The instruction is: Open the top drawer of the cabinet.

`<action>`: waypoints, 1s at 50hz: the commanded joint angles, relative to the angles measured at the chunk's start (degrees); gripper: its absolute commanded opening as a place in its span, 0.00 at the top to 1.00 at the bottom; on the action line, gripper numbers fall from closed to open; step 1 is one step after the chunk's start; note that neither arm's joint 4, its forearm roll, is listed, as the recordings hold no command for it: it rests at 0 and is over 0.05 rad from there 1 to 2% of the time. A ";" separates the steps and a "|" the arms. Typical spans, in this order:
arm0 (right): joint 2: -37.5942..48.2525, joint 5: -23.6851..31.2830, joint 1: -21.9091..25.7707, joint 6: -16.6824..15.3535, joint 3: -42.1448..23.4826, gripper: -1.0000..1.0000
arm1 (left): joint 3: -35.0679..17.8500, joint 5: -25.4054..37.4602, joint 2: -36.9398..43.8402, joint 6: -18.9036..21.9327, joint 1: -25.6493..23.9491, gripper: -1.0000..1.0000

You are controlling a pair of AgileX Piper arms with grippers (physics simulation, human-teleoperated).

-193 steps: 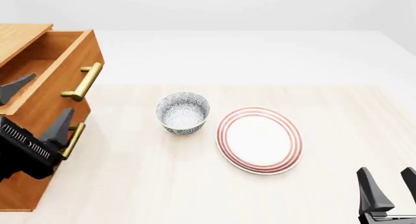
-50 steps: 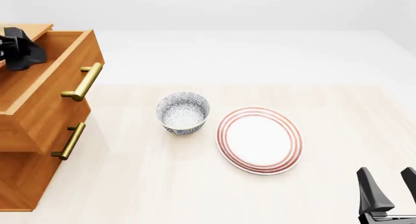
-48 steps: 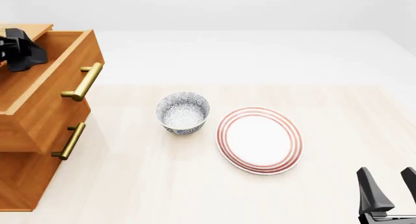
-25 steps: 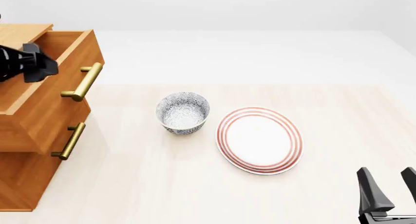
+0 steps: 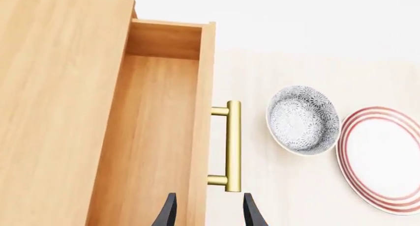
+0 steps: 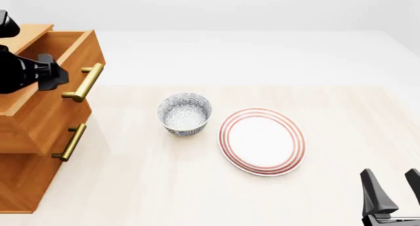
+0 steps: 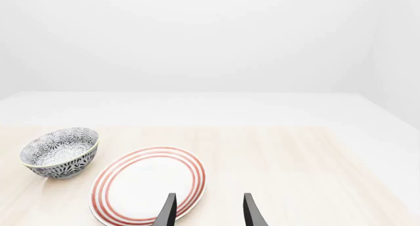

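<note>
The top drawer (image 6: pixel 46 96) juts from the cabinet (image 6: pixel 19 182); bowl (image 6: pixel 184 113) and plate (image 6: pixel 262 141) occupy mid-table.

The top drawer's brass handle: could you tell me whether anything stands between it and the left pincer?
Nothing visible does. In the left wrist view the left pincer is open, above the front edge of the top drawer, with the brass handle just ahead; the bowl sits well aside.

Left pincer (image 6: pixel 56 77) nearer drawer front

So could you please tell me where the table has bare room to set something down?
Bare table lies right of the plate, and nearer, between the cabinet and the right tool. It is tight between bowl and plate.
</note>
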 commanded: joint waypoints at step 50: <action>-0.12 0.10 0.00 0.01 -0.01 0.00 | 1.81 -1.28 2.77 1.06 -4.56 0.00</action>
